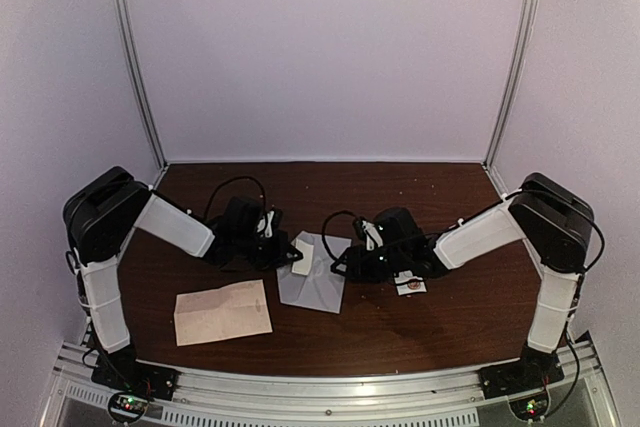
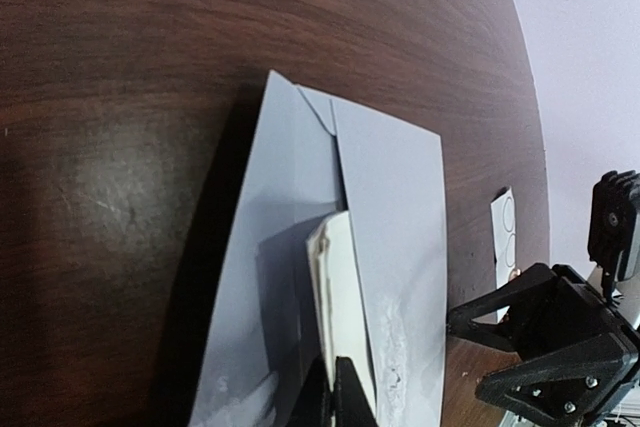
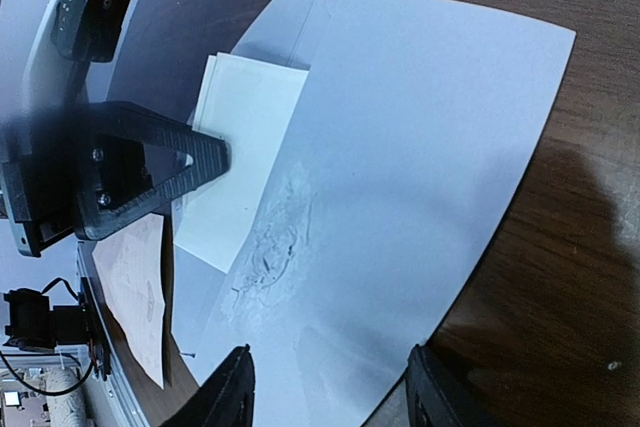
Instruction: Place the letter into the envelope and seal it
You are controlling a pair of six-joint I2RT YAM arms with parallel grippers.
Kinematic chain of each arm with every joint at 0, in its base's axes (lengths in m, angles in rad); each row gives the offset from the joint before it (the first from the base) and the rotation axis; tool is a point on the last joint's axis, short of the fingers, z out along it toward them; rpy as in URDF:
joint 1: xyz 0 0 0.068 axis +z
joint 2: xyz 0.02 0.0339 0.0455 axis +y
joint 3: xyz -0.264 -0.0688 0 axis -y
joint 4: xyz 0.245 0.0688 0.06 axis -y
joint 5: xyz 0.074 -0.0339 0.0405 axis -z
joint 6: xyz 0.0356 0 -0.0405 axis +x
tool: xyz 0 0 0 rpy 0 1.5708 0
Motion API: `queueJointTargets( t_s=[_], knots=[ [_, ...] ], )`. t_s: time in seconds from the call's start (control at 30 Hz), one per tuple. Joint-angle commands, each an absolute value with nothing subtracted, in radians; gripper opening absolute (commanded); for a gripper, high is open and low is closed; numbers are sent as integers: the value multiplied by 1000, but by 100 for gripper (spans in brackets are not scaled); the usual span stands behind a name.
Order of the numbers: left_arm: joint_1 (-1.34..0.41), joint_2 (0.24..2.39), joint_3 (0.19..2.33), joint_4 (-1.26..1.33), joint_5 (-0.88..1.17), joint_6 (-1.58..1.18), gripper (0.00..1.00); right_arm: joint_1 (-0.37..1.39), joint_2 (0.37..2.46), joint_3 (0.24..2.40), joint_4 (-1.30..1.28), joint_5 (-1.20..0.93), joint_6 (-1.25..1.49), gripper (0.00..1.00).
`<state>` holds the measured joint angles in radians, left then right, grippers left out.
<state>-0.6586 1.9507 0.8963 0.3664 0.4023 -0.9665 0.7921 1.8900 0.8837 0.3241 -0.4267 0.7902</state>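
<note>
The pale grey envelope lies flat in the middle of the table, its flap open toward the left arm. A folded white letter is pinched in my left gripper, which is shut on it. The letter's front edge is tucked under the envelope's mouth; most of the letter still shows outside. My right gripper is open, its fingers wide apart low over the envelope's body. One finger is over the paper, the other is at the envelope's edge.
A tan sheet of paper lies at the front left of the table. A small white sticker strip with circles sits under the right arm, also visible in the left wrist view. Purple walls enclose the table.
</note>
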Motion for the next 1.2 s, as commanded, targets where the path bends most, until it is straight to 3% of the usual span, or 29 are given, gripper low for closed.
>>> queueJointTargets(
  t_s=[0.0, 0.5, 0.73, 0.97, 1.07, 1.17],
  knots=[
    [-673, 1984, 932, 398, 423, -944, 0, 804, 1919, 907, 315, -434, 793, 53],
    [-718, 2012, 1060, 212, 319, -818, 1, 808, 1898, 904, 296, -399, 788, 52],
    [-742, 1952, 1110, 61, 202, -731, 29, 808, 1844, 904, 247, -353, 768, 53],
    [-762, 1898, 1123, -30, 125, -695, 46, 807, 1797, 901, 217, -333, 762, 54],
    [-762, 1897, 1123, -26, 127, -690, 48, 805, 1787, 898, 210, -315, 759, 54],
    [-762, 1910, 1121, -8, 150, -694, 42, 799, 1795, 897, 209, -298, 759, 55]
  ],
)
